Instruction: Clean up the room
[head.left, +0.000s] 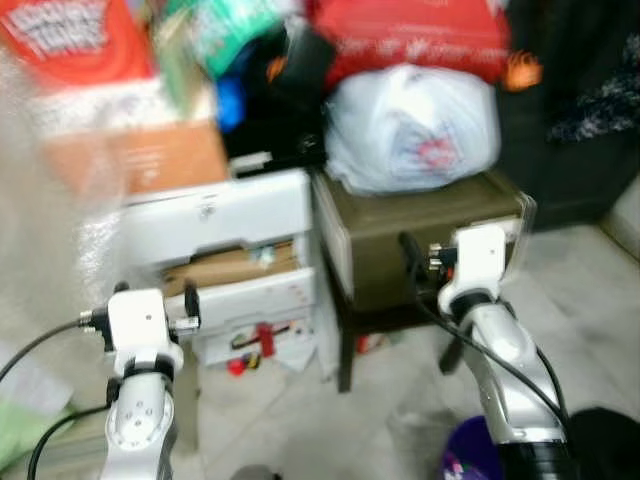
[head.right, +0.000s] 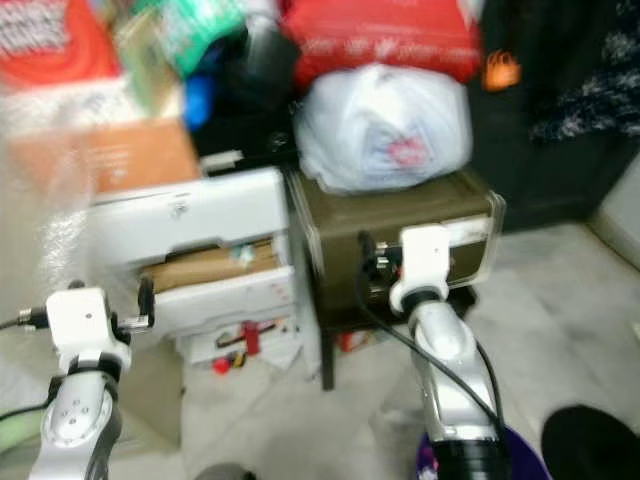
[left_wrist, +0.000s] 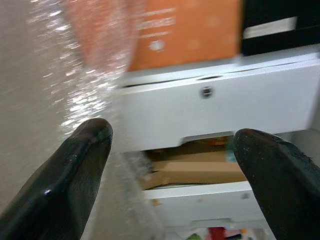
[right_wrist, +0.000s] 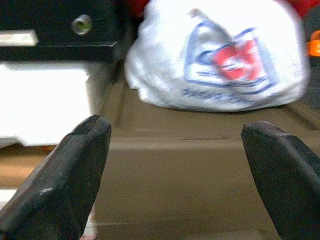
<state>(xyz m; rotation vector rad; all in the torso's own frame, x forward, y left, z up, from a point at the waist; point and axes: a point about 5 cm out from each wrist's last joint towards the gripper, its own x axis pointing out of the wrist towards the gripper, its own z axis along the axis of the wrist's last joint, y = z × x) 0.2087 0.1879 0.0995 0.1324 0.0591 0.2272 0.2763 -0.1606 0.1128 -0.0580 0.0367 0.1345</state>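
At twelve o'clock of the right gripper (right_wrist: 175, 170), fingers spread wide and holding nothing: white plastic bag (head.left: 412, 128) atop the olive-brown cabinet (head.left: 430, 240), broadside on, right arm nearer. Left gripper (left_wrist: 172, 170), fingers likewise apart and empty, faces the white drawer unit (head.left: 225, 260), cardboard (left_wrist: 200, 170) inside.

White plastic drawer unit (head.left: 225, 225) with brown cardboard in an open drawer, olive-brown box (head.left: 420, 235) just beside it, white plastic bag (head.left: 412, 128) with red and blue print on the box, red bag (head.left: 410, 35) above, orange carton (left_wrist: 187, 32), pale tiled floor (head.left: 330, 420)
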